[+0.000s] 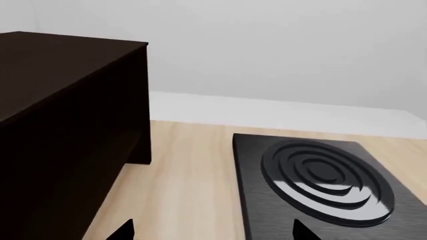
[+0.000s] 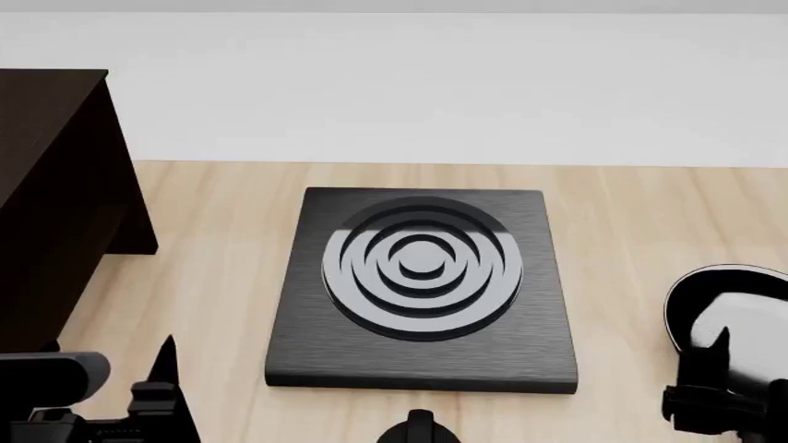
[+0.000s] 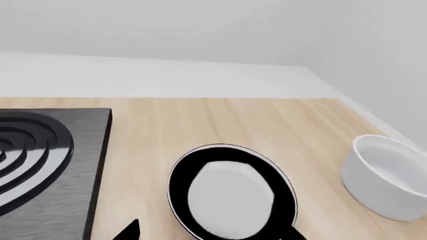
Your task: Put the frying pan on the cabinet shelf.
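The frying pan, round and black with a pale grey inside, lies on the wooden table to the right of the hob plate; it also shows at the right edge of the head view. Its handle is hidden. My right gripper is open just above the pan's near rim, with one dark fingertip on each side; it shows in the head view too. My left gripper is open and empty between the dark cabinet and the hob plate. The cabinet's shelf is hidden; only the top and side show.
A square black hob plate with concentric rings lies mid-table, also in the left wrist view. A white bowl stands just right of the pan. A white wall runs behind the table.
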### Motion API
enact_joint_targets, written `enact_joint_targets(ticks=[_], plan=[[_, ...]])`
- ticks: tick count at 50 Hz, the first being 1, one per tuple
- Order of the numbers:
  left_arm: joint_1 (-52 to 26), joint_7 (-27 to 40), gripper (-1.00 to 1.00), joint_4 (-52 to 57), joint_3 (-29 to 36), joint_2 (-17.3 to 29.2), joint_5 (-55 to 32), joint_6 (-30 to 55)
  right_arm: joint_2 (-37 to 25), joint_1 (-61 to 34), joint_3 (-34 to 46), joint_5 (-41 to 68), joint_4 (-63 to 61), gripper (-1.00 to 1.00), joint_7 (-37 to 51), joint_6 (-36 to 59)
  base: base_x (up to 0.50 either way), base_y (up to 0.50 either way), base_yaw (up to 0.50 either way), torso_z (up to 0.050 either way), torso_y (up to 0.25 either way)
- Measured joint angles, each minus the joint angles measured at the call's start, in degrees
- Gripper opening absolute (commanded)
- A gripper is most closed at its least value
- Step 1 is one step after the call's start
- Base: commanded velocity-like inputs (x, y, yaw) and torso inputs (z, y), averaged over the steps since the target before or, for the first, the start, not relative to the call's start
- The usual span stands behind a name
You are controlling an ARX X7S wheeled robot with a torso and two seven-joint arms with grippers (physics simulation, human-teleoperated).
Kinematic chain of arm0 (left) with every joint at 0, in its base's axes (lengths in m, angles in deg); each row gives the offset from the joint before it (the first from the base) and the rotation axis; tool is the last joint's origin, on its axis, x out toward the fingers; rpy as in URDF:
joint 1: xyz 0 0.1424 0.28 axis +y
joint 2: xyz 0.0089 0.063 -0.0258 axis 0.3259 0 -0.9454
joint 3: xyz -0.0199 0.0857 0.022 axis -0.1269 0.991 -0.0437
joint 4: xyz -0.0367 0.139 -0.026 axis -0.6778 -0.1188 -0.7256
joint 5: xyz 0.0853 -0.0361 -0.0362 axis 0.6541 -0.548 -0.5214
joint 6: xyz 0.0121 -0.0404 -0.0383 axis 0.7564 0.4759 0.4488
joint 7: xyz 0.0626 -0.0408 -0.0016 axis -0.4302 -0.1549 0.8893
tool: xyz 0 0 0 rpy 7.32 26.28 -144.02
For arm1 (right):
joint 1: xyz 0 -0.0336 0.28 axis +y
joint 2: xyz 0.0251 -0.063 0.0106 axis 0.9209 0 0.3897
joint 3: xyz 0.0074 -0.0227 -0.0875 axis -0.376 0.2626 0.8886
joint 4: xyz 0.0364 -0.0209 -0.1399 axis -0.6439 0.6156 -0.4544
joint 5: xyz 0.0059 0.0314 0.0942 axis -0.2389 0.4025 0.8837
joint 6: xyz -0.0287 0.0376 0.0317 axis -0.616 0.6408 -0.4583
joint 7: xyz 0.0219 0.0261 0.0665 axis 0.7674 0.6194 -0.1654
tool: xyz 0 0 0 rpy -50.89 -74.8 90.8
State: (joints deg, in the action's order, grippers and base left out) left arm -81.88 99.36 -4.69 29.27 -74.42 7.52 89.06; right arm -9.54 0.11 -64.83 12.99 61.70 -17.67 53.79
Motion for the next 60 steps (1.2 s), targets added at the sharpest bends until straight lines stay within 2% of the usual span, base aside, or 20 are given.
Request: enact_joint_targets(ticks=[22, 60], plan=[[-0.36, 0.52, 1.0, 1.55, -0.67, 0.78, -2.94, 1.55, -0.63, -6.02, 1.76, -0.44, 14.19, 1.0, -0.21, -0.86, 0.0, 0.0, 0.0, 0.0, -0.02], [-0.08, 1.43, 1.0, 0.58, 0.93, 2.26, -3.83, -0.09, -0.43, -3.5, -0.18, -0.1, 18.07, 1.0, 0.43, -2.18, 0.0, 0.0, 0.0, 0.0, -0.082]])
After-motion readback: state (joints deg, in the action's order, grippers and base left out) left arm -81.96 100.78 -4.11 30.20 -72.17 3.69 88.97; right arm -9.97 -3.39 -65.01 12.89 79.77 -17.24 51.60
